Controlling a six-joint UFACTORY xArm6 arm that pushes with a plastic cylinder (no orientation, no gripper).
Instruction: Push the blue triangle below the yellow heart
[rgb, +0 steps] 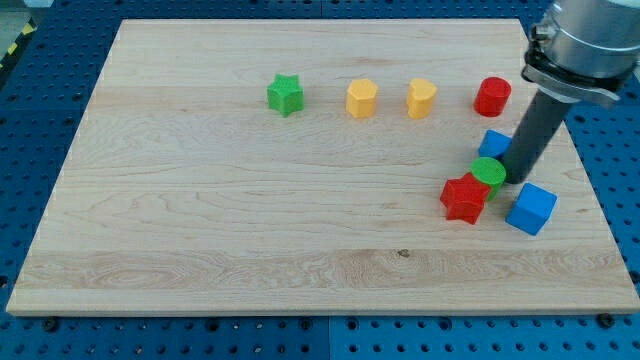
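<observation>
Resting low at view's right, dark rod's tip (517, 181) touches small blue triangle block (494, 143), beside green round block (489, 171). Tool is bare rod, grasping nothing. Yellow heart block (421, 98) sits up-left on wooden surface (200, 230); tip apparently placed to shove triangle leftward beneath it.

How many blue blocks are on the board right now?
2. One blue block, shape unclear, sits partly hidden behind my rod at the view's right, below the red cylinder. The blue cube lies lower right, beside the red star. My tip rests between them.
</observation>
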